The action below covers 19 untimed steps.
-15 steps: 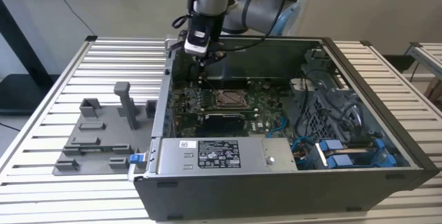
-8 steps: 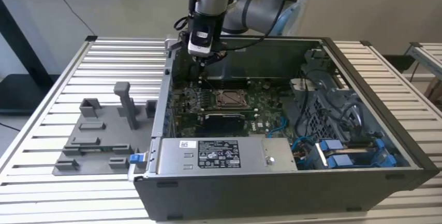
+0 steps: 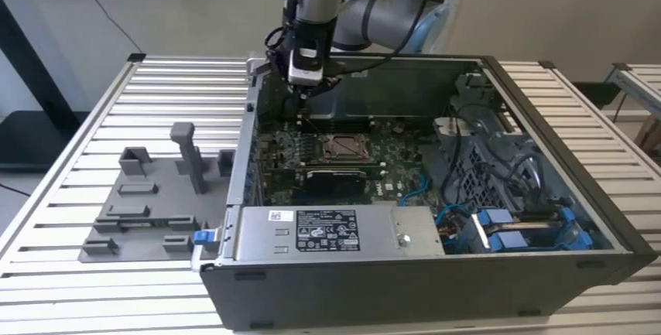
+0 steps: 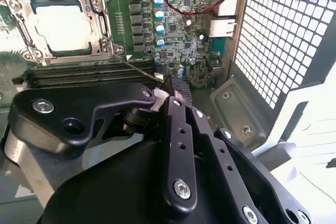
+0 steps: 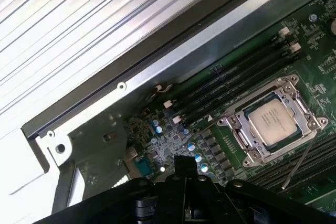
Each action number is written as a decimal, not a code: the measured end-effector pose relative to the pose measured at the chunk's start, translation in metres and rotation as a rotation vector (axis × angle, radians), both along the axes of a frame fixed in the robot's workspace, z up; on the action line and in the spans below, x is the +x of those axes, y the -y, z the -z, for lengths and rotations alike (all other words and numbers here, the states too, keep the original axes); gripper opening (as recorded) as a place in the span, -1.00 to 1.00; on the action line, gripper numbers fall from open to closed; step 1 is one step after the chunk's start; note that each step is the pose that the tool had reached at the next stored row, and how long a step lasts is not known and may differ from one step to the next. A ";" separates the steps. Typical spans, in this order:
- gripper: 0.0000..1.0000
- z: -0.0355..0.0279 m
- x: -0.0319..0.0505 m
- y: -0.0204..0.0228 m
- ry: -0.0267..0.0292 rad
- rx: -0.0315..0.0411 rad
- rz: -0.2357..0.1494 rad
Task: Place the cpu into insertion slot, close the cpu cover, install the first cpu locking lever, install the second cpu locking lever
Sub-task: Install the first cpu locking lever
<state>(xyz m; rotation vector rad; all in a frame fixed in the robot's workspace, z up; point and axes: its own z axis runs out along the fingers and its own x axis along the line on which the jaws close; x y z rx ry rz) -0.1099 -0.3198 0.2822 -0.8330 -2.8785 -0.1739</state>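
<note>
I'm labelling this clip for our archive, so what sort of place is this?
Probably a robotics lab or test bench for computer assembly: a robot arm reaches into an open computer case that sits on a slatted metal table, with a grey plate of part holders beside it.

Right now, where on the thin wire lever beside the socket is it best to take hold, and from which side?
I would take the locking lever near its free end, which reaches out over the memory slots. It is a thin straight rod, so come from above, jaws across it; its other end sits tight by the cpu cover.
</note>
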 end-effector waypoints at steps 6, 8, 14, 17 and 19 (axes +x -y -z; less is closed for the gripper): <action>-0.79 0.0001 0.0000 0.0000 0.0065 0.0059 -0.065; -0.79 0.0000 -0.0004 0.0000 0.0073 0.0066 -0.080; -0.79 0.0000 -0.0004 0.0000 0.0074 0.0067 -0.082; -0.79 0.0000 -0.0006 0.0000 0.0089 0.0068 -0.099; -0.79 0.0000 -0.0007 0.0000 0.0122 0.0067 -0.114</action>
